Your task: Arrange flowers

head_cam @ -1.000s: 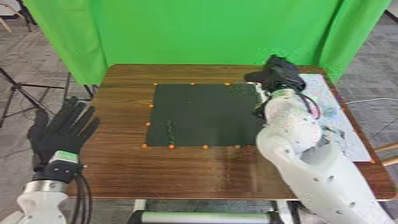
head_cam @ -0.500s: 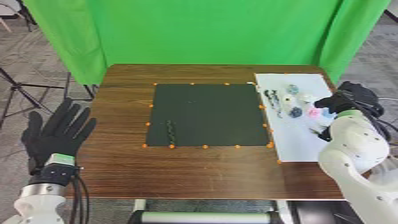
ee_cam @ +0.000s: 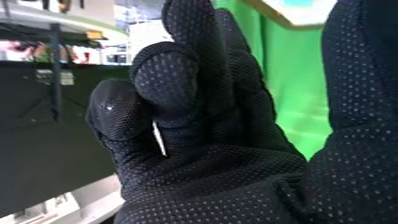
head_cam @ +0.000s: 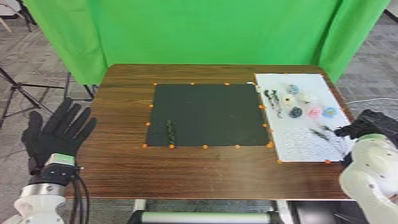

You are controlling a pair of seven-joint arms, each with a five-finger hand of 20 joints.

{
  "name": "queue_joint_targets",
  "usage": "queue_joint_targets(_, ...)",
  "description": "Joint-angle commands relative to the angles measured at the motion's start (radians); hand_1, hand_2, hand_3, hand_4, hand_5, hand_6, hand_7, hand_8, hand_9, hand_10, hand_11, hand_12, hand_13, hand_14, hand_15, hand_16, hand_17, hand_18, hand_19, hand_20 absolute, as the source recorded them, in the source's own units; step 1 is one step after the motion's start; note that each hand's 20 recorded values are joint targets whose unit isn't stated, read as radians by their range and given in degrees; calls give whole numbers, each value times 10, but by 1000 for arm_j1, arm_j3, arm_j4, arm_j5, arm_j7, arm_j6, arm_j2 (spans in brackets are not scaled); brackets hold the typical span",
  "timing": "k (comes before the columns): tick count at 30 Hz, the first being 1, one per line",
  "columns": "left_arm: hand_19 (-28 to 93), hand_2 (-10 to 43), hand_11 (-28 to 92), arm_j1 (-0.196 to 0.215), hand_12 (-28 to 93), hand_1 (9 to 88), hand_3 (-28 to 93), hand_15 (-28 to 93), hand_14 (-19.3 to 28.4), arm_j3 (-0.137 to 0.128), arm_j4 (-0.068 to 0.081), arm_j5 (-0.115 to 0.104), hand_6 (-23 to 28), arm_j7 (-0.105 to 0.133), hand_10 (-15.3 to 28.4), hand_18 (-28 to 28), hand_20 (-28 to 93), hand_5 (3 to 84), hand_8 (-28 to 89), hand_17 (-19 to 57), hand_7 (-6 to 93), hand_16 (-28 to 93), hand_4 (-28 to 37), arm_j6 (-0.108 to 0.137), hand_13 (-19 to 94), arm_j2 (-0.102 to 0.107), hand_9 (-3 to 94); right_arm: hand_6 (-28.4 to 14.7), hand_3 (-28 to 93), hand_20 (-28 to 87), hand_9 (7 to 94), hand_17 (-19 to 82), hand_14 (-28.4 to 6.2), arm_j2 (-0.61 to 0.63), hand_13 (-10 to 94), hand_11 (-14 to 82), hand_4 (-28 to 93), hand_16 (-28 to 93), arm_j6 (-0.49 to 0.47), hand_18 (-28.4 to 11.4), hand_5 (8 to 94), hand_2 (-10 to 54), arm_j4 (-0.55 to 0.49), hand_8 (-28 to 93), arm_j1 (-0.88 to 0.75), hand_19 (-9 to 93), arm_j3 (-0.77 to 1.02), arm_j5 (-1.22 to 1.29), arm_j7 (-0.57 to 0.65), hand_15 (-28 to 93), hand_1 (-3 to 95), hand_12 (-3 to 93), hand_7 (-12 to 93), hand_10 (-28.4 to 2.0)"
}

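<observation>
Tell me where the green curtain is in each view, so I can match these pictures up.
Head view: the green curtain hangs across the top, beyond the brown table.
Right wrist view: the green curtain shows in the gap between the right hand's thumb and fingers.
Shared landmark: the right hand, at the right edge in the head view.

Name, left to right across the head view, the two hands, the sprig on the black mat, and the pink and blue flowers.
Left hand, dark green sprig on the black mat, pink flower, blue flower, right hand.
</observation>
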Motion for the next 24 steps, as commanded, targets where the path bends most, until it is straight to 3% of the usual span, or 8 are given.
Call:
queue_joint_targets(1,329,106,176,4,107,224,691,334,141,-1,-8,-3,68,1,131,141,89,353,-95,-50,143,-69,-283,-6,210,-8,308,-58,528,459,775,475,-115,-10,741,370,-283,362,12,-249,649,-95,42,-91,-5,932,-29,-7,3,665,441,292,121,-152)
queue_joint_targets(6,329,105,177,1,107,223,692,337,142,2,-6,-3,68,0,131,141,88,354,-95,-50,144,-70,-283,-7,210,-15,308,-45,505,455,786,474,-113,-20,748,371,-283,364,34,-247,683,-95,81,-106,26,932,-56,1,-18,663,473,293,119,-148)
queue_joint_targets(8,328,106,177,-1,107,223,692,338,142,4,-6,-6,68,-2,131,141,88,354,-96,-50,144,-70,-283,1,210,-16,308,-36,514,454,793,473,-112,-22,751,371,-283,365,40,-246,698,-95,93,-108,27,932,-53,12,-34,661,484,293,124,-145)
queue_joint_targets(10,328,106,177,-3,107,224,693,337,142,9,-11,-22,68,7,131,141,88,354,-95,-50,145,-71,-283,25,211,-11,309,-24,569,442,803,472,-107,-23,756,370,-283,364,44,-243,724,-95,107,-116,28,932,-56,4,-47,656,488,294,132,-139)
queue_joint_targets(13,329,106,178,0,107,227,694,337,141,8,-11,-23,67,10,132,141,88,356,-96,-50,148,-71,-283,24,210,-10,309,-9,585,427,815,473,-100,-23,763,365,-283,365,36,-239,741,-95,120,-122,32,932,-58,15,-47,645,511,293,141,-133)
queue_joint_targets(17,330,108,180,-6,107,227,696,338,141,11,-9,-23,67,2,132,141,88,357,-97,-50,149,-72,-283,20,209,-11,309,-11,525,415,825,474,-97,-26,770,364,-283,370,62,-236,784,-95,122,-18,14,932,-47,18,-55,637,566,294,151,-130)
queue_joint_targets(24,332,108,181,1,106,227,696,340,140,7,-12,-22,68,2,133,140,88,359,-99,-50,149,-72,-283,22,206,-11,309,-11,625,404,854,470,-94,-22,782,386,-281,366,157,-234,850,-95,119,92,-10,932,-42,-22,-100,633,549,303,247,-126)
